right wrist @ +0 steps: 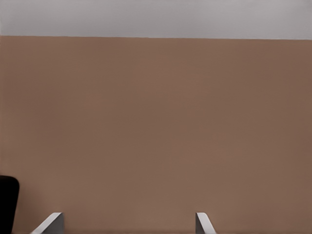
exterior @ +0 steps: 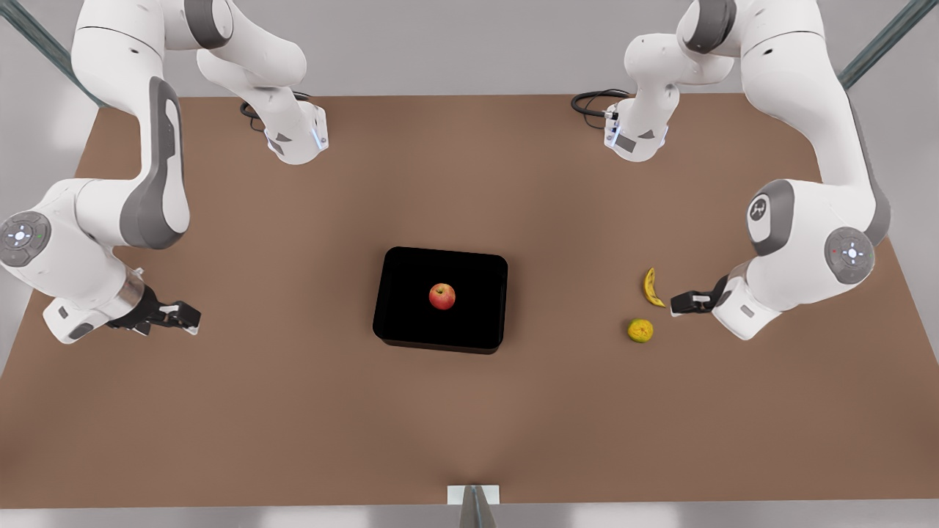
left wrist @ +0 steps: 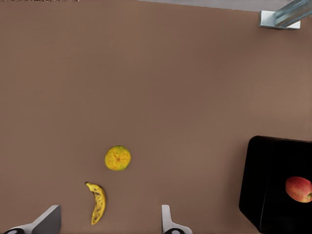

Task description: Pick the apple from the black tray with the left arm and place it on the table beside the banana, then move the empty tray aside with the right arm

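Though yellow-blushed, apple (exterior: pixel 441 296) red, round

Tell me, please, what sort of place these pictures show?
Likely a simulated tabletop test bench: a plain brown table, a black tray holding an apple, and a banana between two robot arms.

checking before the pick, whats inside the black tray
Only the apple sits inside the black tray, near its middle, apart from the rim. The tray floor under the apple is covered.
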Robot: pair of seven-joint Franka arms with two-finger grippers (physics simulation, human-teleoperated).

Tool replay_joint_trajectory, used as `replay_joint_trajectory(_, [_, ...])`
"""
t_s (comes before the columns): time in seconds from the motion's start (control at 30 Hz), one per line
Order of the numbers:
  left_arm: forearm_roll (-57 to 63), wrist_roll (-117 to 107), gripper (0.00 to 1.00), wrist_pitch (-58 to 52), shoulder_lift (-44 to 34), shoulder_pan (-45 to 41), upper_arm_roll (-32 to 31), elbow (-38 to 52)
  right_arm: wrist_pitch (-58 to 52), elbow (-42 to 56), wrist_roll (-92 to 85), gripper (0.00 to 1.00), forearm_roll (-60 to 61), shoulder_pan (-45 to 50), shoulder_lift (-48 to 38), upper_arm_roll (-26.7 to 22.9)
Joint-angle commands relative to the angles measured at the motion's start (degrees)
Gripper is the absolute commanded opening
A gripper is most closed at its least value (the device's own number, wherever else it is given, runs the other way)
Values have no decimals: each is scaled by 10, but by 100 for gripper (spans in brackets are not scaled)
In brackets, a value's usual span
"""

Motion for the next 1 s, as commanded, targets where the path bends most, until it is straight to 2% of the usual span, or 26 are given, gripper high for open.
replay_joint_trajectory(0.0, [4,-27,100,13,-1,-7,0,-1,1,0,-13,100,0,2,0,3])
replay_joint_trajectory(0.07, [2,-23,100,26,0,-11,3,13,1,0,-13,100,0,5,0,4])
replay_joint_trajectory(0.1, [-8,-20,100,70,15,-13,0,11,1,0,-13,100,-1,5,0,3])
replay_joint_trajectory(0.13, [13,-29,100,99,17,-66,-3,16,1,0,-13,100,-1,6,0,4])
replay_joint_trajectory(0.17, [39,-131,100,105,23,-144,-3,28,1,0,-13,100,-1,6,0,4])
replay_joint_trajectory(0.2, [40,-211,100,104,55,-202,-3,73,1,0,-13,100,-2,9,7,3])
replay_joint_trajectory(0.33, [128,-417,100,104,78,-377,-3,70,16,44,-18,100,-3,7,110,-1])
replay_joint_trajectory(0.4, [126,-488,100,104,91,-428,-3,65,4,67,-15,100,-3,7,107,-1])
replay_joint_trajectory(0.47, [117,-512,98,128,143,-461,-4,65,-43,68,-15,100,-3,7,71,-2])
replay_joint_trajectory(0.6, [112,-516,100,144,147,-477,-4,6,-61,89,-15,100,-3,7,59,-2])
replay_joint_trajectory(0.63, [111,-572,100,194,154,-482,-4,2,-62,89,-15,100,-2,8,59,-1])
replay_joint_trajectory(0.7, [89,-589,100,225,162,-476,-4,3,-61,89,-15,100,-3,9,60,0])
replay_joint_trajectory(0.83, [95,-562,100,300,211,-451,0,12,-61,89,-14,100,-3,8,60,1])
replay_joint_trajectory(0.9, [96,-557,100,315,268,-450,8,80,-61,89,-14,100,-4,9,61,1])
replay_joint_trajectory(0.97, [97,-562,100,340,286,-454,9,81,-61,89,-14,100,-4,9,60,1])
